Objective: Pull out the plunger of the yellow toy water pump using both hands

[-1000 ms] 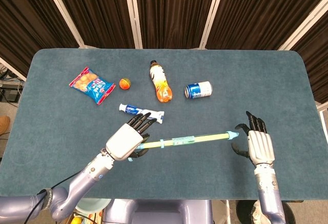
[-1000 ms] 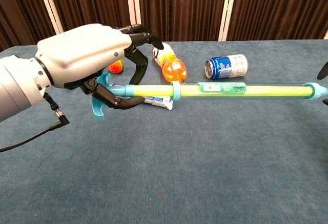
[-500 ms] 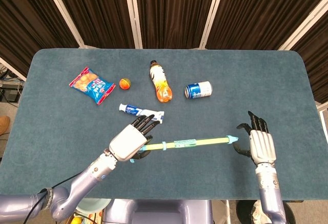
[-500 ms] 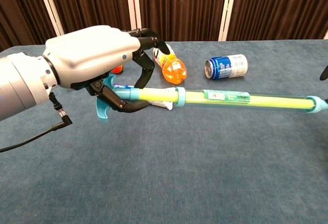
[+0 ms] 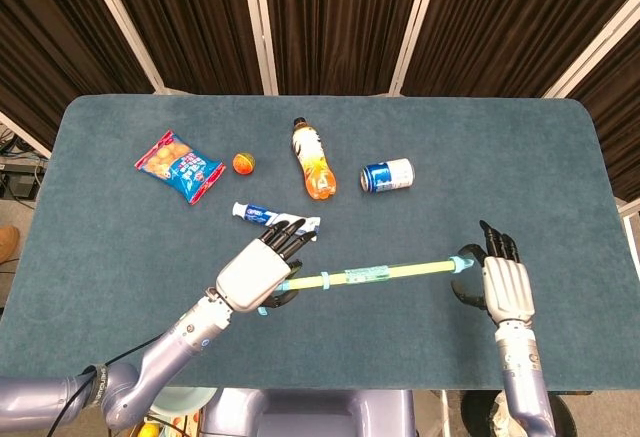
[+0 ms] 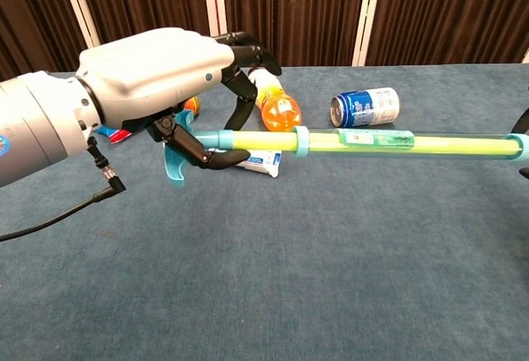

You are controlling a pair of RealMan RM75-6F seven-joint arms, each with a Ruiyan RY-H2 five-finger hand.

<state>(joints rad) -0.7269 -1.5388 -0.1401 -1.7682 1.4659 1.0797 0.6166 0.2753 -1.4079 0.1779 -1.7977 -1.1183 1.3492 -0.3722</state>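
Nearest to the robot, the left hand [image 6: 153, 76] wraps its dark fingers [image 6: 216, 159] around the plunger [image 6: 256, 140] of the pump [image 5: 385, 273], close to the light blue handle [image 6: 175, 165] at that end, so it holds the pump above the surface [image 5: 560, 177]. From this hand the pump runs level across the front of the surface to the right hand [image 5: 503, 284]. Its clear tube [image 6: 430, 145] has a blue ring [image 6: 301, 140] where the yellow rod enters it. The blue tip of the tube lies against the thumb side of the right hand; this hand has its fingers pointing away from the robot, and I cannot tell if it really grips the tip. Just behind the left hand lies a toothpaste tube [image 5: 268, 216], partly hidden by the fingers. Further back, an orange bottle [image 5: 312, 159] lies on its side, and a blue can [image 5: 387, 175] lies to the right of it. Left of the bottle there is a small orange ball [image 5: 243, 163], and beside it a snack bag [image 5: 178, 166] lies flat. At the far edge of the surface hang dark curtains [image 5: 330, 17].
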